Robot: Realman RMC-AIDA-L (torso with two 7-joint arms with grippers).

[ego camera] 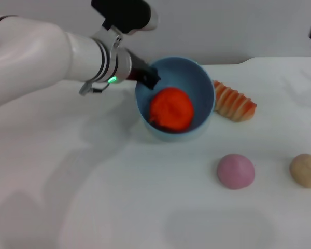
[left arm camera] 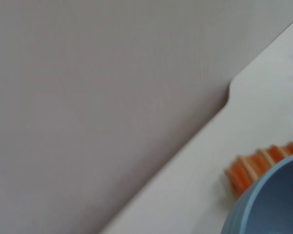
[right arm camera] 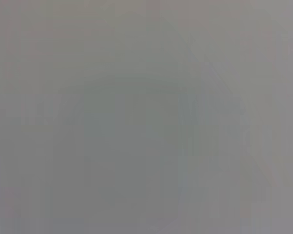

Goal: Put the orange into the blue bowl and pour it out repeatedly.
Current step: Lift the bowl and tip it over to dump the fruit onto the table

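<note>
Head view: the left arm is reaching in from the left side, and the left gripper (ego camera: 149,77) is clamping the far-left rim of the blue bowl (ego camera: 203,85). The bowl is being held tilted, with its opening turned toward the camera and its lower edge at or just above the table (ego camera: 93,197); whether it is touching cannot be told. The orange (ego camera: 170,108) is lying inside the bowl against the lower wall. Just to the right of the bowl, a striped bread loaf (ego camera: 234,101) is lying on the table, close to the bowl's right side. Farther right and nearer the camera, a pink ball (ego camera: 236,170) is sitting on the table, and a tan ball (ego camera: 306,169) is sitting beyond it near the right edge. A small dark part at the upper right edge may belong to the right arm; the right gripper is not showing.

The left wrist view is showing the bowl's rim (left arm camera: 263,204) with the loaf (left arm camera: 249,170) directly behind it. The right wrist view is showing only a plain grey field.
</note>
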